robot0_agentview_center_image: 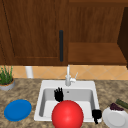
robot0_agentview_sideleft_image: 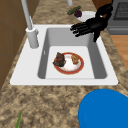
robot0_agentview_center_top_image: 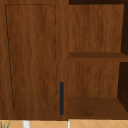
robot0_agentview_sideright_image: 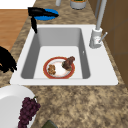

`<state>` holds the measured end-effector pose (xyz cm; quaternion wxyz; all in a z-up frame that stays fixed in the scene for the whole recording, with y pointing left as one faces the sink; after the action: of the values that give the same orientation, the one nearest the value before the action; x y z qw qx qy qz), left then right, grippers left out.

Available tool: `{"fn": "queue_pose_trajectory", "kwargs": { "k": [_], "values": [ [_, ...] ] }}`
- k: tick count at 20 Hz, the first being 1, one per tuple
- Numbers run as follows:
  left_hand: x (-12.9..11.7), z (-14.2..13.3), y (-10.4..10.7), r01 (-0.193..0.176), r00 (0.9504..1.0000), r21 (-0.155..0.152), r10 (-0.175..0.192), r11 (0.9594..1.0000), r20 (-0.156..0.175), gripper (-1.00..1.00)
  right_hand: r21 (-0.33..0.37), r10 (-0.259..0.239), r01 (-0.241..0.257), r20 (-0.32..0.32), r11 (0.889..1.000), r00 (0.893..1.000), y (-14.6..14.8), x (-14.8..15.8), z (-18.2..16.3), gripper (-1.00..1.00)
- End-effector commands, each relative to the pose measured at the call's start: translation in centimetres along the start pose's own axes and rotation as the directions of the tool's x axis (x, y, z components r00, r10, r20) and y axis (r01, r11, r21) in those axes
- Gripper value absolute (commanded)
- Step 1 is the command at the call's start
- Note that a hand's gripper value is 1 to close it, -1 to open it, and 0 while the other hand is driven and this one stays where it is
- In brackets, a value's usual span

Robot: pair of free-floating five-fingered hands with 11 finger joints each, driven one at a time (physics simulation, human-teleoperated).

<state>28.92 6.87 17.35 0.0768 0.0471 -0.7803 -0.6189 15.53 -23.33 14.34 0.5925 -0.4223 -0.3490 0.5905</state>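
Left hand (robot0_agentview_center_image: 58, 94): above the sink basin, fingers straight and spread, gripping nothing; in left side view (robot0_agentview_sideleft_image: 83, 27) stretched out flat over the far end of the basin.
Right hand (robot0_agentview_center_image: 96, 115): at the front right corner of the sink, just beside the white plate; fingers hanging downward, loosely bent, closed on nothing; in right side view (robot0_agentview_sideright_image: 7, 61) at the left edge, off the sink's near corner.
Red-rimmed plate (robot0_agentview_sideleft_image: 69, 63): flat on the basin floor, carrying a dark food piece (robot0_agentview_sideleft_image: 59, 60) and a smaller brown one (robot0_agentview_sideleft_image: 75, 59); below the left hand, apart from it.
Sink (robot0_agentview_center_image: 42, 88): white, set into the speckled tabletop (robot0_agentview_center_image: 25, 90); faucet (robot0_agentview_center_image: 68, 77) at the back rim.
Blue plate (robot0_agentview_center_image: 17, 110): on tabletop, left of sink.
White plate (robot0_agentview_center_image: 116, 119): on tabletop, right of sink, grapes (robot0_agentview_center_image: 116, 107) at its far edge.
Potted plant (robot0_agentview_center_image: 6, 79): back left corner.
Wall cabinet (robot0_agentview_center_top_image: 32, 57): door closed, dark handle (robot0_agentview_center_top_image: 61, 98); open shelves to its right.
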Motion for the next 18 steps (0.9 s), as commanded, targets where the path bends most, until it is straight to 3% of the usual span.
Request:
{"fn": "queue_pose_trajectory", "kwargs": {
  "k": [1, 3, 6, 18],
  "values": [
    [-0.3, 0.4, 2.0, -0.025, 0.9993, 0.081, 0.027, 0.9964, -0.027, -1.0, 0.0, 0.0, 0.0, 0.0, 1.0, 1.0, 0.0, 0.0, 0.0, 0.0],
    [-0.4, 0.4, 2.9, -0.01, 0.9994, 0.09, 0.013, 0.9959, -0.031, -1.0, 0.0, 0.0, 0.0, 0.0, 1.0, 1.0, 0.0, 0.0, 0.0, 0.0],
    [-0.2, 0.2, 3.1, -0.007, 0.9985, 0.134, 0.015, 0.991, -0.052, -1.0, 0.0, 0.0, 0.0, 0.0, 1.0, 1.0, 0.0, 0.0, 0.0, 0.0],
    [-0.2, -0.2, 2.9, -0.008, 0.9983, 0.161, 0.018, 0.9869, -0.056, -1.0, 0.0, 0.0, 0.0, 0.0, 1.0, 1.0, 0.0, 0.0, 0.0, 0.0]
  ]
}}
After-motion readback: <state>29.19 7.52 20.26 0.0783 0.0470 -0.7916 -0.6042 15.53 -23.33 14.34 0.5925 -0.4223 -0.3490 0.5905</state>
